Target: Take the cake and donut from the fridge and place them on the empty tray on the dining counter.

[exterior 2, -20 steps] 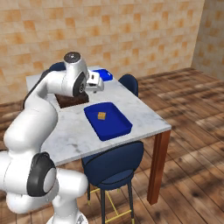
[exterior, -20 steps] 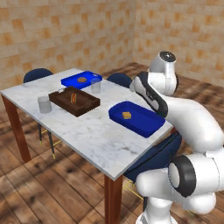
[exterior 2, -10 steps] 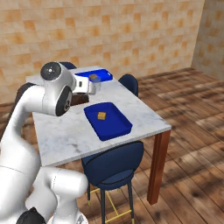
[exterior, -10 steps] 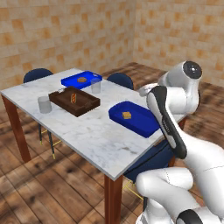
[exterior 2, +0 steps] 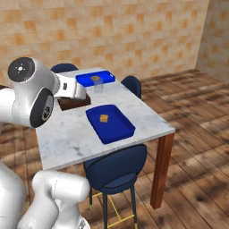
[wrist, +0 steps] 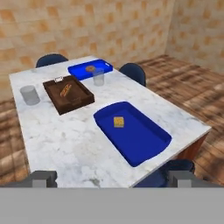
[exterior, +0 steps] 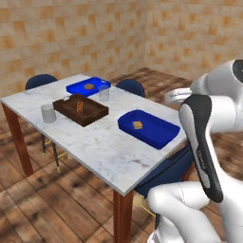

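Hand view: cake (wrist: 118, 122) lies in empty tray (wrist: 146, 144); donut not yet there; end effector (wrist: 113, 178) spread apart, empty.

The cake (wrist: 118, 122) lies in the empty tray (wrist: 146, 144) on the dining counter (wrist: 70, 140).

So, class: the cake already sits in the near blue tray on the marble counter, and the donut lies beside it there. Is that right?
Not quite. The cake does sit in the near blue tray on the marble counter, but alone; no donut lies beside it, as the hand view shows.
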Controlling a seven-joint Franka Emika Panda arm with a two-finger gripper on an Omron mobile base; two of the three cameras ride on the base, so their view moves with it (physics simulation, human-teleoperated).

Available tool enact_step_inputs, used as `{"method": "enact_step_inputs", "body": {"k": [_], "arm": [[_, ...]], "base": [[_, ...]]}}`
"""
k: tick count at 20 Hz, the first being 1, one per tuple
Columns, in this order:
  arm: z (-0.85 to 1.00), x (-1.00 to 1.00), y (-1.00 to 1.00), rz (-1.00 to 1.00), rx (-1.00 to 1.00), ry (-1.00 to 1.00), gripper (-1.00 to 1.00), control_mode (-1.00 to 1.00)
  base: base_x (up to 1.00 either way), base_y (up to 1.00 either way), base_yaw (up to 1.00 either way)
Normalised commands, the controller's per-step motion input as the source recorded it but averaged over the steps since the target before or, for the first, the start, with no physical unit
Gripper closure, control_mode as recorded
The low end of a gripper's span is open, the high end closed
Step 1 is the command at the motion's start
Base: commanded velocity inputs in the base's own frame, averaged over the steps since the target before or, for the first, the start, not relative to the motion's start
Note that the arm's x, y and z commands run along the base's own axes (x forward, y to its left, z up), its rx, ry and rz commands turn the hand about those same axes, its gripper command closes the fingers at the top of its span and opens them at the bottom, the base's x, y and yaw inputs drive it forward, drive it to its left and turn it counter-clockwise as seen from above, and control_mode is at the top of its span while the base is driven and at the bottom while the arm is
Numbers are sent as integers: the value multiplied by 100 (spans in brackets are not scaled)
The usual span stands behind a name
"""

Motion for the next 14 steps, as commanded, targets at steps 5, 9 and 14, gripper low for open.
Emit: {"method": "enact_step_inputs", "body": {"k": [5, 9, 14], "arm": [[22, -100, 0, 0, 1, 4, -100, -100], [14, -100, 0, 0, 4, 0, -100, -100], [-4, -61, 3, 0, 2, 0, -100, 100]], "base": [[0, 0, 0], [0, 0, 0], [9, 2, -1]]}}
